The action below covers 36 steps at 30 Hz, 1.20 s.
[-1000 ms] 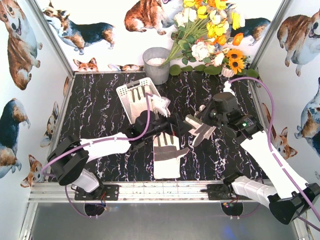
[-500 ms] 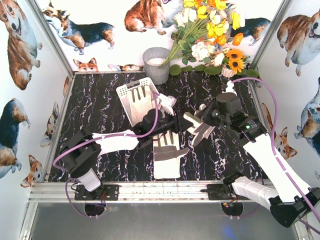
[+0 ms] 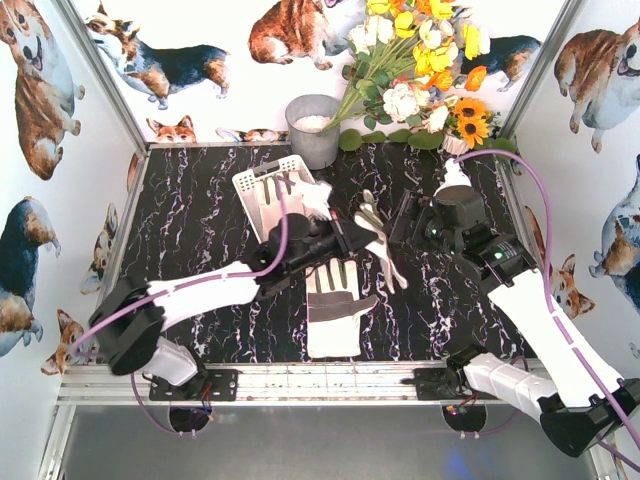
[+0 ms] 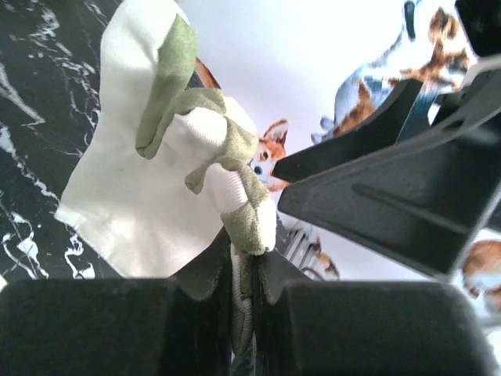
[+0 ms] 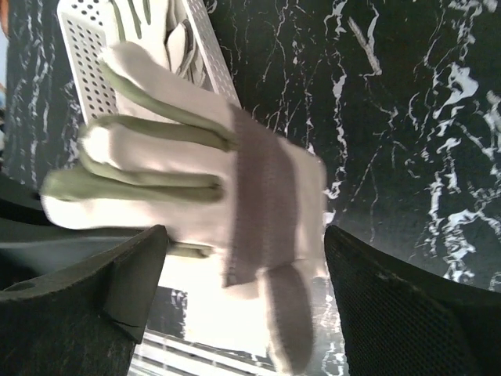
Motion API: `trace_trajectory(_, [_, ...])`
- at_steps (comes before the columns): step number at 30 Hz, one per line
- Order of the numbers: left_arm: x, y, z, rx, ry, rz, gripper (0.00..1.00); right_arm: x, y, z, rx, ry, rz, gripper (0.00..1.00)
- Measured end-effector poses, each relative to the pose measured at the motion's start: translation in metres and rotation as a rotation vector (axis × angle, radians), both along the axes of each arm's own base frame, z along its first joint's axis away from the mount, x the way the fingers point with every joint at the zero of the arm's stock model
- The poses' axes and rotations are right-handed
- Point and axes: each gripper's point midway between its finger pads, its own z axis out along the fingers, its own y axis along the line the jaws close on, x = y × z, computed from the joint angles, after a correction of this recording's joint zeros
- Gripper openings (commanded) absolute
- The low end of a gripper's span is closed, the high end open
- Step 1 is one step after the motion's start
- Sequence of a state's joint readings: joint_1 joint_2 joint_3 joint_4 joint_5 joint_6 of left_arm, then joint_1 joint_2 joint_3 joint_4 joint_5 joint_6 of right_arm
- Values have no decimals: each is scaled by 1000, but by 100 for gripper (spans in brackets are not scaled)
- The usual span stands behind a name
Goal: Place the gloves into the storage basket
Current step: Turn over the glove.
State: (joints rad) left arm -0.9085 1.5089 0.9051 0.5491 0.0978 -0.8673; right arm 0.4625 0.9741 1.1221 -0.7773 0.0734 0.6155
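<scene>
Where your left end effector (image 4: 249,274) meets its load, the two fingers are clenched on a fold of the held glove (image 4: 149,180), a cream-white piece with grey-green patches. In the left wrist view the fabric rises from the pinch and its fingers curl over.

Item, right end effector (image 5: 244,243): released, fingers spread wide. In the right wrist view you see the held glove, blurred, between them, and as far as you can tell it touches neither. From above, this end effector stands just beside the held glove, on its right.

Item, held glove, position: raised off the bench (image 3: 190,260), between your two end effectors, near the middle of the bench. It is to the right of the storage basket (image 3: 243,195) and outside it.

Item, storage basket: white, slotted, set at an angle on the bench, left of centre toward the rear. One basket glove (image 3: 275,195) lies inside, its grey fingers pointing rearward.

Item, flat glove (image 3: 335,310): spread on the bench on the near side of the left end effector, fingers pointing away from you.

Item, grey bucket (image 3: 313,130): upright at the rear edge, behind the basket and right up against its rear corner.

Item, flowers (image 3: 420,60): bunched at the rear, to the right.
</scene>
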Motion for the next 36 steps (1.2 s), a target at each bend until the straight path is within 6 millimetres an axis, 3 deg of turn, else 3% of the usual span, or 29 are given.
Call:
trace_trajectory(6, [7, 33, 26, -56, 122, 174, 0, -4, 3, 17, -50, -115, 118, 87])
trace_trajectory(11, [13, 49, 21, -54, 225, 284, 0, -18, 17, 46, -29, -278, 286, 97])
trace_trajectory(14, [16, 53, 20, -52, 254, 319, 0, -23, 25, 49, -52, -320, 371, 98])
trace_trajectory(17, [18, 57, 21, -54, 267, 347, 0, -27, 36, 41, -109, -328, 447, 98])
trace_trajectory(21, [19, 61, 28, -69, 267, 365, 0, -35, 52, 9, -227, -302, 531, 98])
trace_trajectory(24, [19, 61, 32, -79, 269, 365, 0, -33, 50, -13, -314, -271, 523, 98])
trace_trajectory(29, [18, 60, 34, -82, 276, 355, 0, -20, 38, -26, -409, -257, 461, 96])
trace_trajectory(36, [18, 57, 47, -103, 267, 343, 0, -12, 51, -32, -429, -292, 454, 71])
